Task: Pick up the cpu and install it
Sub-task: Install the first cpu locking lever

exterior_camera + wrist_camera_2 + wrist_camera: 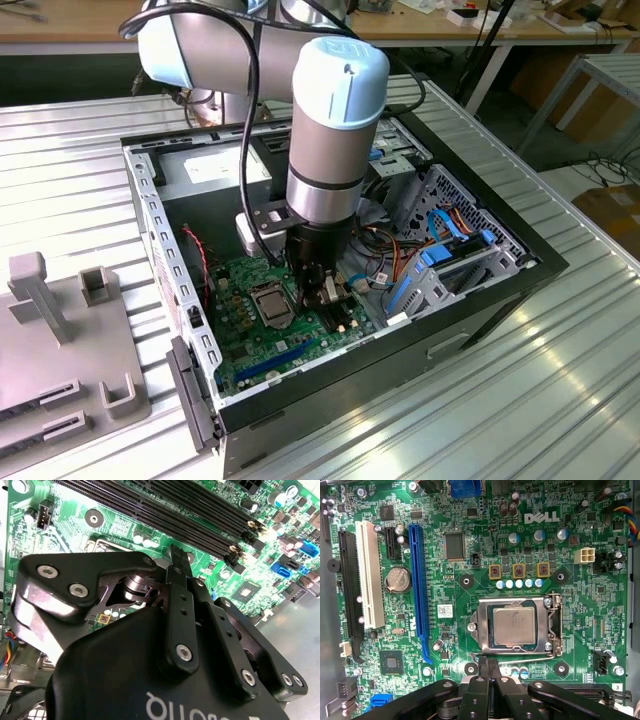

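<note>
The cpu [514,625] sits in its socket [516,626] on the board [470,595] (green), just beside the gripper [487,666], whose fingers [493,669] are pressed together, holding nothing.

Open space above the cpu [514,626]; case walls [160,250] and cables [385,262] perhaps crowd the sides.

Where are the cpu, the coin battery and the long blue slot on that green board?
cpu [514,626]: first wrist view, middle of its grey metal top.
coin battery [398,580]: first wrist view, its round face.
long blue slot [419,590]: first wrist view, mid-length.
</note>
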Tool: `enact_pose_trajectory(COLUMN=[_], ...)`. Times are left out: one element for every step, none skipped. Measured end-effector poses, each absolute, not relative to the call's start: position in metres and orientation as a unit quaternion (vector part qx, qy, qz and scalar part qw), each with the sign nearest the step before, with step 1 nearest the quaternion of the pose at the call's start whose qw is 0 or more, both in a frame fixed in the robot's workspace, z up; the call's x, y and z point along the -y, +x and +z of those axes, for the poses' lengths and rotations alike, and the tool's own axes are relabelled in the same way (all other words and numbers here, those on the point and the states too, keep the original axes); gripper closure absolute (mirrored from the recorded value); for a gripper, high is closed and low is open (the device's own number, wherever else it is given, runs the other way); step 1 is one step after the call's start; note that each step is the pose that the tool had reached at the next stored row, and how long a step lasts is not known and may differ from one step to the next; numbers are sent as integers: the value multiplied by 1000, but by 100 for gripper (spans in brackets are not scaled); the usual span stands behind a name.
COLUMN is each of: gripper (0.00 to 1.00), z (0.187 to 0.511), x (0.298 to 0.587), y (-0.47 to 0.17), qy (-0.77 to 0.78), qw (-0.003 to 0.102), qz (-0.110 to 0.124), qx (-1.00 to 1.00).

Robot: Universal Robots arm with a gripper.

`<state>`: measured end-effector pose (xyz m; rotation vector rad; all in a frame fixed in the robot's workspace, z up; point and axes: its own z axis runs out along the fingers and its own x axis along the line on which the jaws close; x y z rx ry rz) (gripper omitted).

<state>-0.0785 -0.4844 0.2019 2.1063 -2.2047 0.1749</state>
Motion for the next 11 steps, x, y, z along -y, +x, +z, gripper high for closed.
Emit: enact_pose_trajectory(gripper=[89,89,89,89,89,89,89,89,89,89,89], z=[202,202,201,201,201,200,200,200,199,199,198], x=[484,484,485,485,485,485,485,485,485,485,485], y=[-78,-78,-78,-78,-78,-78,-78,-77,-77,-77,-77], qy=[689,689,689,689,689,689,689,689,689,689,689], qw=[44,44,44,44,44,44,44,44,44,44,44], qz=[57,57,57,57,57,57,57,58,58,58,58], qx=[721,721,721,721,721,721,721,721,721,721,721])
